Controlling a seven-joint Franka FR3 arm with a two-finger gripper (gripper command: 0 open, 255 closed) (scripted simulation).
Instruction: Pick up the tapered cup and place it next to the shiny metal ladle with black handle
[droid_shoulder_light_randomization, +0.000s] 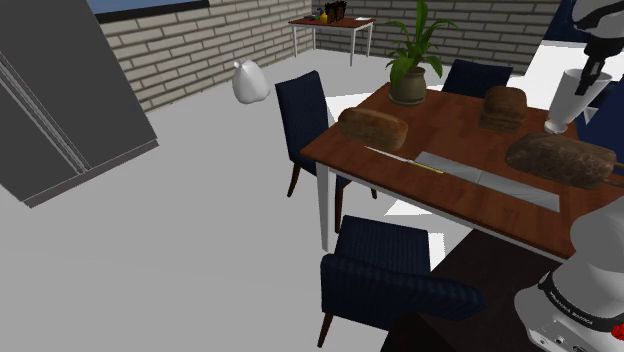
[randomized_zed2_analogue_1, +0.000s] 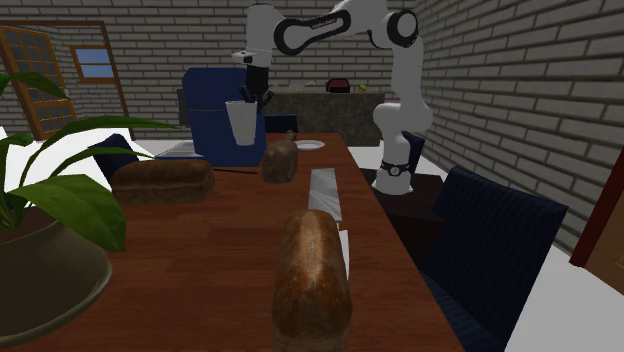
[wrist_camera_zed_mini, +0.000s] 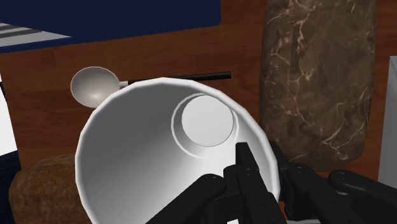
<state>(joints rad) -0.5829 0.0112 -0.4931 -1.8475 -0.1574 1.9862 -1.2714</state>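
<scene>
One white cup (randomized_zed2_analogue_1: 240, 124) hangs in your hand (randomized_zed2_analogue_1: 252, 95), clear of the counter (randomized_zed2_analogue_1: 200, 250). In the wrist view the hand (wrist_camera_zed_mini: 266, 164) is narrow, pinching the cup's wall at the rim, with one finger inside the mouth and the other outside. The cup tapers to a smaller base and is held mouth upward.

The ladle (wrist_camera_zed_mini: 94, 86) lies flat on the counter below and just past the cup. It has a pale metal bowl and a black handle, and the cup's rim hides part of that handle. Cup and ladle are apart.

Three brown loaves rest on the counter. One (randomized_zed2_analogue_1: 162, 180) is near the ladle, one (randomized_zed2_analogue_1: 281, 160) is just beside the cup in the second exterior view, and one (randomized_zed2_analogue_1: 312, 285) is at that view's near end. A grey strip (randomized_zed2_analogue_1: 326, 195) runs near the counter's long edge on your base's side.

In the shoulder view you find the cup at the right edge, above the counter's far side, and a potted plant (droid_shoulder_light_randomization: 408, 85) at a far corner.
</scene>
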